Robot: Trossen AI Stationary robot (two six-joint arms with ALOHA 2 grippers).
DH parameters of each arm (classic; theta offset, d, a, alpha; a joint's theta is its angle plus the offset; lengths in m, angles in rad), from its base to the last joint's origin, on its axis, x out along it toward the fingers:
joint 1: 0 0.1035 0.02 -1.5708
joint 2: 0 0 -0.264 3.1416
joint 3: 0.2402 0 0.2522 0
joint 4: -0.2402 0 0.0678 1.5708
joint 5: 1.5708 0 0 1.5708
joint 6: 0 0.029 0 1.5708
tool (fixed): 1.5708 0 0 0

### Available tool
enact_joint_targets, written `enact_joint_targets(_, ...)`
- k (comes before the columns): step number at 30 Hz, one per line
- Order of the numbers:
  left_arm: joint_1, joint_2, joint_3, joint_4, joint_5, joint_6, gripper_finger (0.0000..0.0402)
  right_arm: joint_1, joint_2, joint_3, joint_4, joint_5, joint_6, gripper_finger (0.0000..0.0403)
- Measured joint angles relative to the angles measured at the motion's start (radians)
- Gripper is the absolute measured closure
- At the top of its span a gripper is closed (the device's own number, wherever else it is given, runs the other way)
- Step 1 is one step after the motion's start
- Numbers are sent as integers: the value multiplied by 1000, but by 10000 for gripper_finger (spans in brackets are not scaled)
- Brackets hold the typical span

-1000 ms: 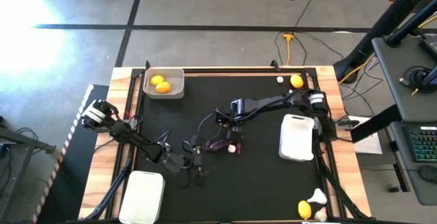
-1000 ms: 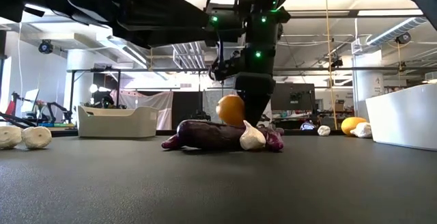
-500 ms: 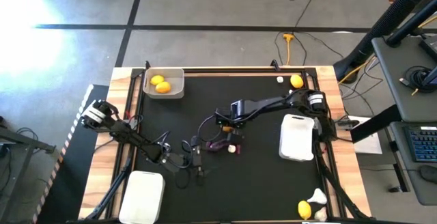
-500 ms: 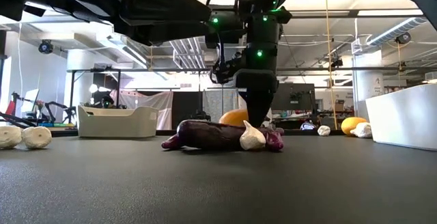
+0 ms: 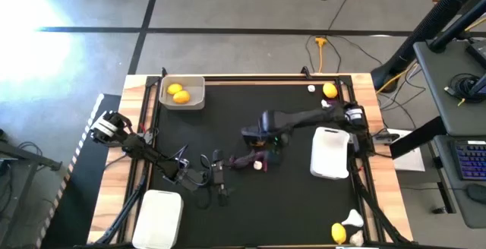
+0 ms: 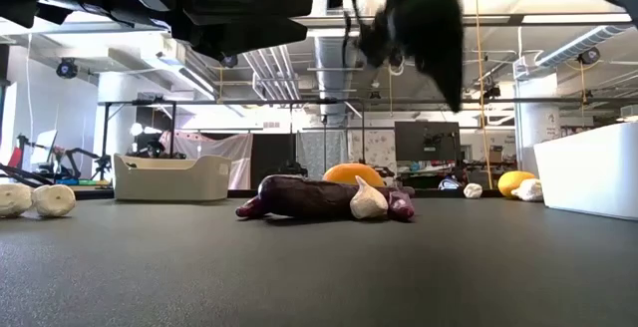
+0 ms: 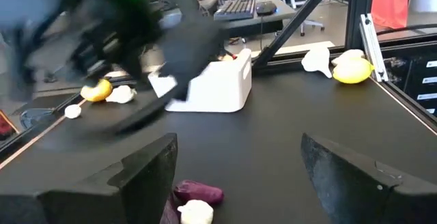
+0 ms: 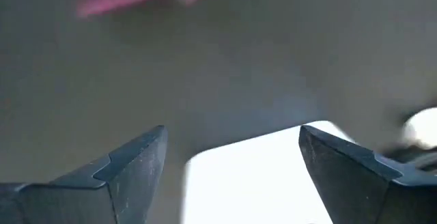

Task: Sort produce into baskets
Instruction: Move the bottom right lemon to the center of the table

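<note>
A dark purple eggplant (image 5: 244, 160) lies mid-table with a white garlic bulb (image 5: 259, 165) against its right end. A yellow-orange citrus (image 6: 356, 173) rests on the table just behind them. My right gripper (image 5: 262, 135) hangs open above this group, pointing down, with nothing between its fingers (image 8: 232, 156). My left gripper (image 5: 219, 176) waits open and level just left of the eggplant (image 7: 198, 193). Three pale baskets stand far left (image 5: 199, 97), near left (image 5: 159, 217) and right (image 5: 330, 154). The far left one holds two citrus.
A citrus (image 5: 329, 90) and a garlic bulb (image 5: 311, 89) lie at the far right. Another citrus (image 5: 338, 233) and garlic (image 5: 353, 220) sit near right. Two garlic bulbs (image 6: 35, 199) show at the left of the low view. Open mat lies between the baskets.
My right gripper has set the citrus down on the table behind the eggplant and let go. It has then risen clear and tipped at an angle. The citrus stays on the table. The eggplant and garlic have not moved.
</note>
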Motion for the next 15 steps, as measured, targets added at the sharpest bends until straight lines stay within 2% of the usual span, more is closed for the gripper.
enact_joint_targets(5,0,0,0,9,0,-1,107,221,-70,-1,155,-260,378,77)
enact_joint_targets(15,3,15,16,32,0,1,107,692,-61,-63,152,-299,1039,91)
